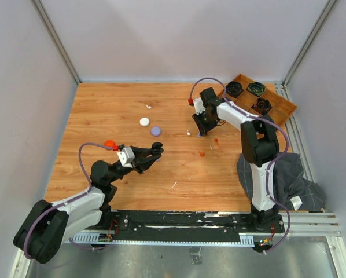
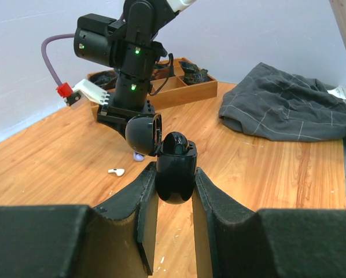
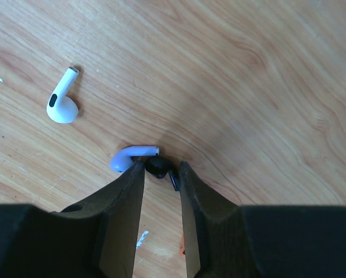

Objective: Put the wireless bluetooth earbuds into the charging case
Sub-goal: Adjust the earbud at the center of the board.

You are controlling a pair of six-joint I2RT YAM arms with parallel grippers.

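My left gripper is shut on a black charging case and holds it above the table with its lid hinged open; it also shows in the top view. My right gripper is down at the table, its jaws closing on a black earbud; it also shows in the top view. A pale purple earbud lies touching the left fingertip of my right gripper. A white earbud lies apart to the left. Two red-orange earbuds lie near the right gripper.
A white puck, a purple puck and a red one lie on the wood table. A wooden tray with black coiled bundles stands at the back right. A grey cloth lies at the right edge.
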